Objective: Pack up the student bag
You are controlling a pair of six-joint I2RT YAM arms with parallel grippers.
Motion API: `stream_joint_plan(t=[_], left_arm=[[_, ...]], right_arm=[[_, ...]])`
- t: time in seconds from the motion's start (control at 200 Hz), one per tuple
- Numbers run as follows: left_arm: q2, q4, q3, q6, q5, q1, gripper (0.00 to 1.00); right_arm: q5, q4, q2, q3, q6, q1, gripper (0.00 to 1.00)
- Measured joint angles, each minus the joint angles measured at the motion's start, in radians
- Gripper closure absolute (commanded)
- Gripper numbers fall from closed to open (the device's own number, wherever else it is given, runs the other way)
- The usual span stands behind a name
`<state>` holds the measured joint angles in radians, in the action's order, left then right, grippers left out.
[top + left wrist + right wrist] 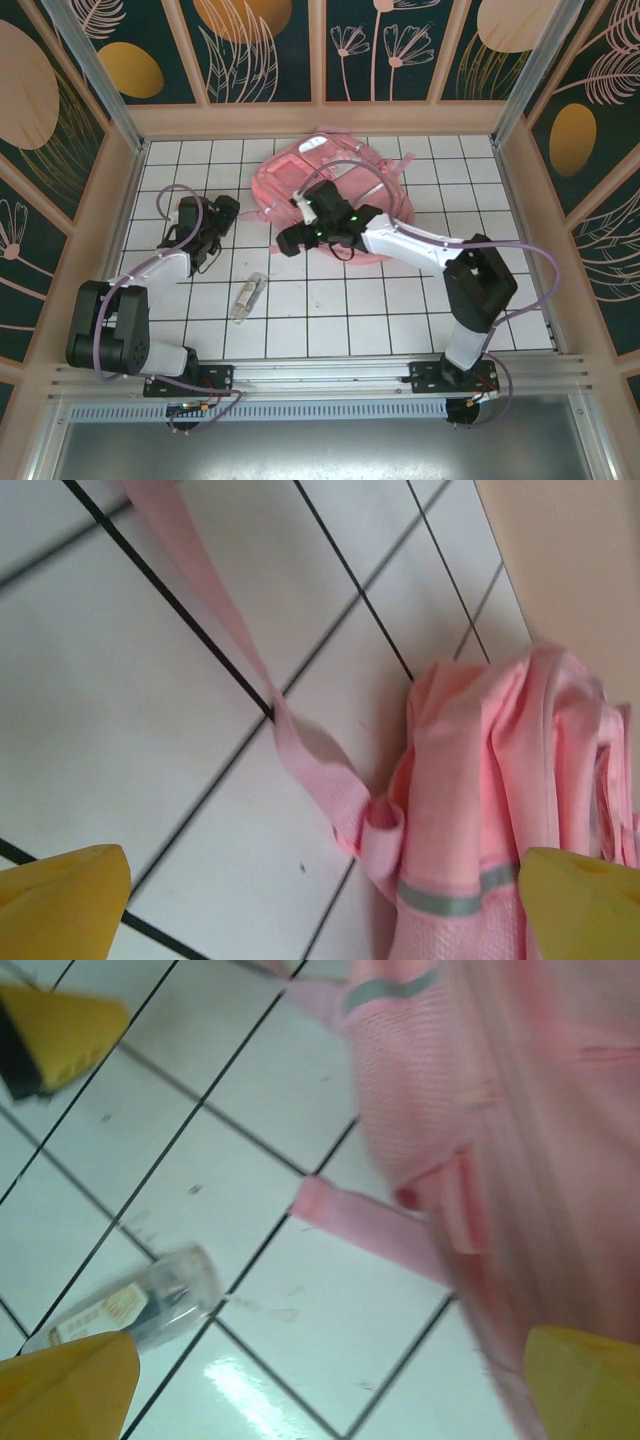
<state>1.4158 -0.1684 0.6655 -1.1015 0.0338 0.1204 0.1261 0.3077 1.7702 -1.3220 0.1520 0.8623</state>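
Observation:
The student bag, a soft pink backpack, lies slumped at the back middle of the tiled table. My right gripper hovers at its near left edge, open and empty. In the right wrist view the bag covers the right side, and one pink strap lies on the tiles between the yellow fingertips. My left gripper is left of the bag, open with nothing in it. In its wrist view the bag, with a grey reflective strip, sits to the right, and a strap trails across the floor.
A clear plastic packet with a printed label lies on the tiles in front of the bag, also seen as the packet by the right gripper's left finger. Wooden walls enclose the table. Open tiles stretch along the near side.

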Motion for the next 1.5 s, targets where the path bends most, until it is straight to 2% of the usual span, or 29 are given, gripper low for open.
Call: stream_joint_plan(t=[0.155, 0.335, 0.55, 0.75, 0.936, 1.151, 1.306, 1.501], left_arm=[[0.000, -0.008, 0.001, 0.048, 0.010, -0.075, 0.01], [0.000, -0.010, 0.026, 0.099, 0.014, -0.102, 0.01], [0.004, -0.014, 0.063, 0.133, 0.048, -0.203, 0.01], [-0.004, -0.014, 0.066, 0.150, 0.059, -0.209, 0.01], [-0.031, -0.015, 0.062, 0.152, 0.067, -0.209, 0.01], [-0.042, -0.014, 0.060, 0.156, 0.068, -0.209, 0.01], [-0.042, -0.014, 0.060, 0.156, 0.074, -0.218, 0.01], [-0.042, -0.014, 0.060, 0.156, 0.075, -0.234, 0.01]], right_arm=[[0.027, 0.069, 0.089, -0.072, 0.008, 0.101, 0.01], [0.132, 0.097, 0.171, -0.094, 0.086, 0.195, 0.02], [0.216, 0.116, 0.302, -0.166, 0.224, 0.201, 0.06], [0.212, 0.170, 0.414, -0.314, 0.277, 0.209, 0.07], [0.131, 0.244, 0.536, -0.528, 0.276, 0.219, 0.07], [0.009, 0.334, 0.705, -0.865, 0.245, 0.268, 0.08], [-0.113, 0.373, 0.710, -0.865, 0.209, 0.323, 0.04], [-0.307, 0.383, 0.636, -0.713, 0.182, 0.388, 0.01]])
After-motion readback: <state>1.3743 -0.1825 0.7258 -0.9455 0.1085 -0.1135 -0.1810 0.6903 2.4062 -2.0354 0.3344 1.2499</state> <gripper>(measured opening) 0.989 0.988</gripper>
